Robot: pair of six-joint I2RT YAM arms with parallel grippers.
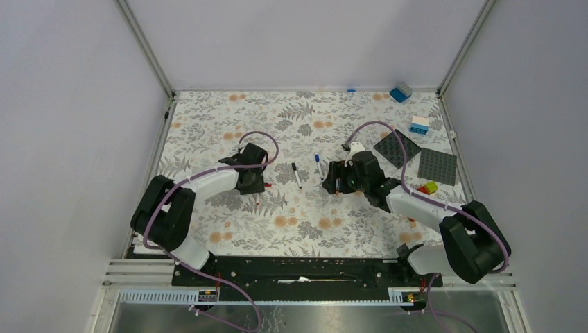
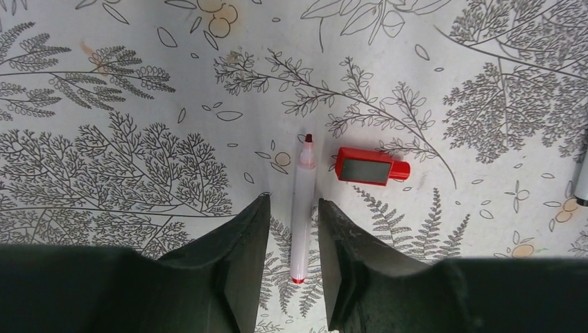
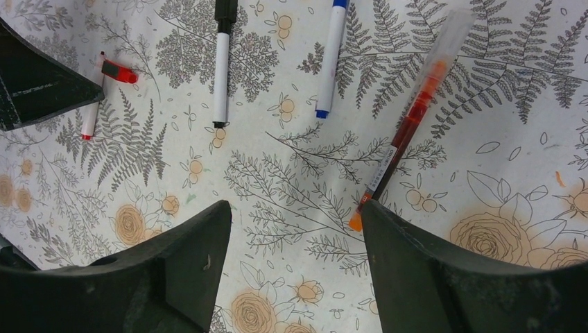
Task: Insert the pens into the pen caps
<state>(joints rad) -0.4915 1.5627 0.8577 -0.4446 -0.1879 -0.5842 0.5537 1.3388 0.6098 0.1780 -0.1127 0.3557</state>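
Note:
A white pen [image 2: 303, 208] with a red tip lies on the floral table cover, pointing away between the jaws of my left gripper [image 2: 294, 200]. The jaws stand close on either side of it, with a narrow gap at each side. A red pen cap [image 2: 372, 168] lies just right of the pen's tip. My right gripper [image 3: 295, 205] hovers open over bare cover. A long clear red pen [image 3: 412, 114] lies slantwise, its orange end by the right fingertip. Further off lie a black-ended pen [image 3: 221, 66] and a blue-ended pen [image 3: 329, 62], side by side between the two arms.
Two dark grey baseplates [image 1: 396, 148] [image 1: 437, 166] lie at the back right. Near them are a blue brick [image 1: 400, 91], a white and blue brick [image 1: 419, 125] and small red and green bricks [image 1: 428, 187]. Walls with metal frame posts enclose the table.

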